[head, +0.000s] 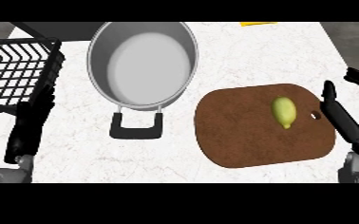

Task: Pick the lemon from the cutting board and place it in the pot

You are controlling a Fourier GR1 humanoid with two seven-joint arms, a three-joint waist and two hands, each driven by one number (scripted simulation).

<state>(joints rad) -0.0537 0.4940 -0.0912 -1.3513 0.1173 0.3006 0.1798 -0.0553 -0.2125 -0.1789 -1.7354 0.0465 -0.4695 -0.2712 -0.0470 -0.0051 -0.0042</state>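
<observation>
Nothing grabbed yet. Got the lemon lying on the cutting board, over toward the right end, pointy tip down in the view, just beside the little hole in the board. Right hand just off the board's right edge, fingers straight and a bit apart, holding nothing, not touching the lemon. Left hand parked at the left edge below the dish rack, fingers up and relaxed, also holding nothing. Pot up and left of the board, well apart from the lemon, nothing in it, black handle sticking out toward the robot.

So, by the look of it: very start of the job, reach and grab both to come.

Stuff to worry about, imo:
- Smooth rounded fruit on a flat board. Coming in sideways with straight fingers = nudging it and sending it rolling left, maybe off onto the counter. Safer to drop over the top and curl round the fat middle.
- Pinching near the pointy tip = squirting out of the fingers.
- Long carry across to the pot. Clipping the near rim, or letting go early = lemon on the counter or bouncing off that handle.
- Releasing from high up = possible bounce, though probably fine with walls that tall.
</observation>
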